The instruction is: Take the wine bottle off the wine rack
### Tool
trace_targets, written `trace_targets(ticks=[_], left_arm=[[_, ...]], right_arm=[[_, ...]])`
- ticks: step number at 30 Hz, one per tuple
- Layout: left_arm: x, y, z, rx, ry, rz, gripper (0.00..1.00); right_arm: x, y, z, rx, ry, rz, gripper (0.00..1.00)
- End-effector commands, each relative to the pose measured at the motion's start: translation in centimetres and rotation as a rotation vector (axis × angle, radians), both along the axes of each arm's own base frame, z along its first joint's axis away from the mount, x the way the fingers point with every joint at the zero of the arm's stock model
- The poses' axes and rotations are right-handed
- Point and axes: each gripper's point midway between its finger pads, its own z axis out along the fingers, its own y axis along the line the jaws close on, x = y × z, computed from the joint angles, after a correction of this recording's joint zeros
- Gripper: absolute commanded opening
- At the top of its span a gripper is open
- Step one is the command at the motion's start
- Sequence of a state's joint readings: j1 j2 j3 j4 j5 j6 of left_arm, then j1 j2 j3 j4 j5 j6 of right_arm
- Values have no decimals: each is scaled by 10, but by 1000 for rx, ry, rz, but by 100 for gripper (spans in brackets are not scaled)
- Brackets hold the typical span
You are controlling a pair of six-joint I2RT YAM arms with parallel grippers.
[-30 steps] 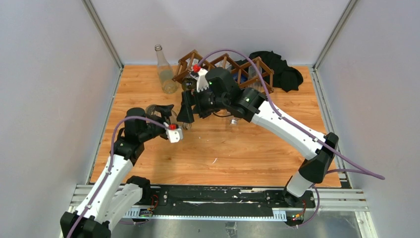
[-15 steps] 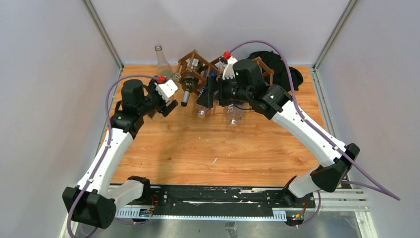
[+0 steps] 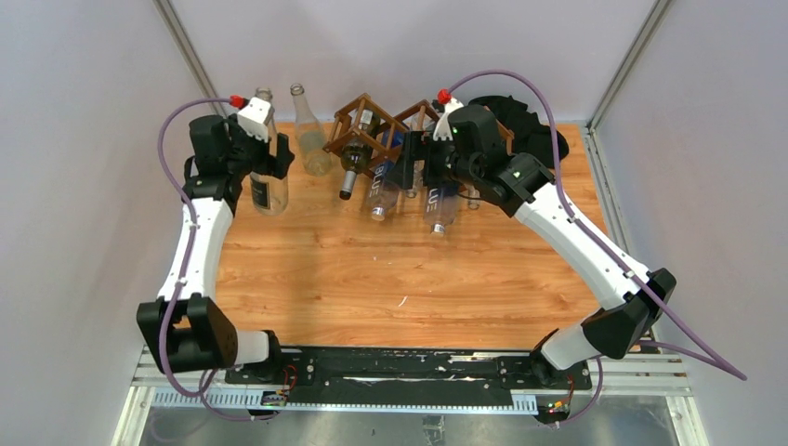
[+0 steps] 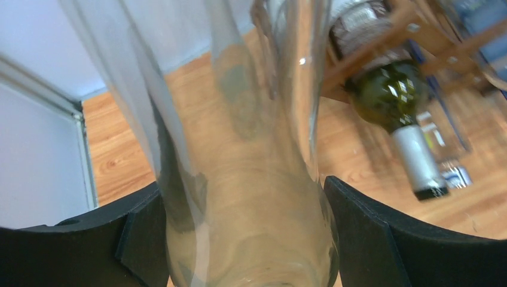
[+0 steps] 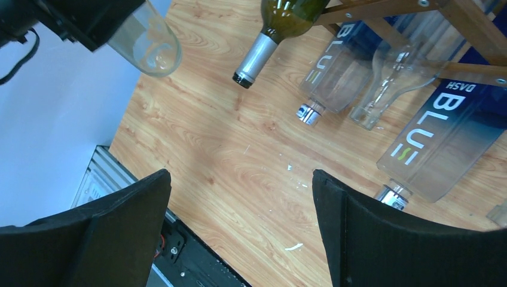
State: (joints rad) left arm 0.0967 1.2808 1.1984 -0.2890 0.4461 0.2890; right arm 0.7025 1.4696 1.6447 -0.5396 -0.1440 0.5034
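Clear wine bottle (image 3: 269,193) clamped in the left gripper (image 3: 269,160), seemingly upright, well left of the wine rack (image 3: 353,105).

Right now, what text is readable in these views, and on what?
"BLU" plus three bars: rightmost blue-tinted bottle in the wine rack.
"DASH", upside down: same bottle.
"BLU": the blue bottle beside it.
Label on the green bottle: too blurred.
Dark label on the clear bottle in the left fingers: too small.

A black cloth (image 3: 542,142) lies crumpled at the wooden table's (image 3: 372,288) far right corner.
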Motion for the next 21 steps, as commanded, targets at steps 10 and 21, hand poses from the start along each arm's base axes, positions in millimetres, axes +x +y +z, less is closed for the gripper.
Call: trace_targets(ticks=[10, 21], left_arm=[[87, 50, 67, -154, -338, 122, 0], [131, 75, 38, -167, -446, 207, 0]], right_arm=[[25, -35, -4, -55, -6, -133, 90], [44, -49, -10, -59, 12, -185, 89]])
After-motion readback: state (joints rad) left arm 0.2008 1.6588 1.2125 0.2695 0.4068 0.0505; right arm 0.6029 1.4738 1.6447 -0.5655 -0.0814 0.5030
